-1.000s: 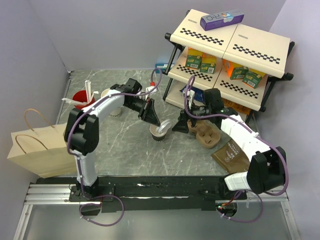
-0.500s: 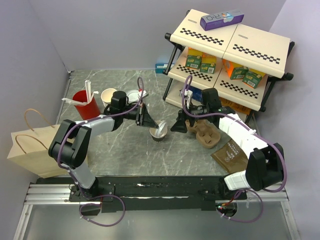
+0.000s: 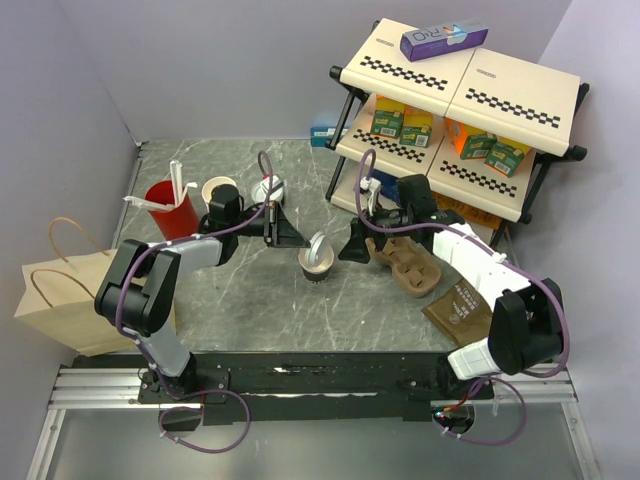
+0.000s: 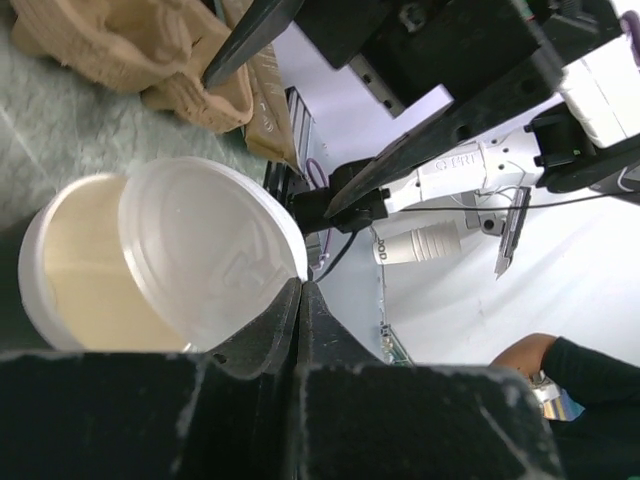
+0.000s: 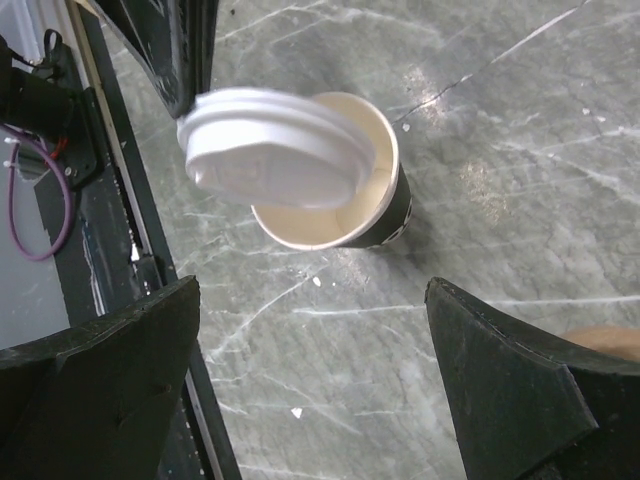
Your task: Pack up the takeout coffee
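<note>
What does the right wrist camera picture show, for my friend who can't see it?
A dark paper cup stands open on a grey marble table, with its white lid tilted over the rim, not pressed on. The right claw is open, its two dark fingers at the bottom corners.
</note>
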`<state>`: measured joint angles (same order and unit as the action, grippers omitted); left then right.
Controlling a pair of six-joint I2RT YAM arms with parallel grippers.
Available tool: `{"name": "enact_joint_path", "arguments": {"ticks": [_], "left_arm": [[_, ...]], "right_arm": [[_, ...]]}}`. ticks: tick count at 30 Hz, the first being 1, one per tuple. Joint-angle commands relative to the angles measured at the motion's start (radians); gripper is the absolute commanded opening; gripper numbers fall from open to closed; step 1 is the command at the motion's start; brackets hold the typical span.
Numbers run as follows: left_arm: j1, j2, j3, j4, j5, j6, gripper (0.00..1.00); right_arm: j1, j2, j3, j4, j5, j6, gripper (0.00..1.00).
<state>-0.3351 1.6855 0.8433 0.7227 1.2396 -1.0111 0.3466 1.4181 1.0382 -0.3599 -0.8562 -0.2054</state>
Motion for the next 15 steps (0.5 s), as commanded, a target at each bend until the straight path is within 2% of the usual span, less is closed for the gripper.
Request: {"name": "enact_joint_path", "arguments": {"ticks": [1,15], "left_arm": [[0.011,-0.029,-0.027,0.018,-0.006,0.015,0.04],[0.050,-0.055,-0.027,-0.141,-0.043,0.126,0.13]], "right_arm": [[0.018,0.028,0.062,0.026,0.000,0.003,1.00],[0.040,0.059,0.079,0.035,0.037,0.015,1.00]]}}
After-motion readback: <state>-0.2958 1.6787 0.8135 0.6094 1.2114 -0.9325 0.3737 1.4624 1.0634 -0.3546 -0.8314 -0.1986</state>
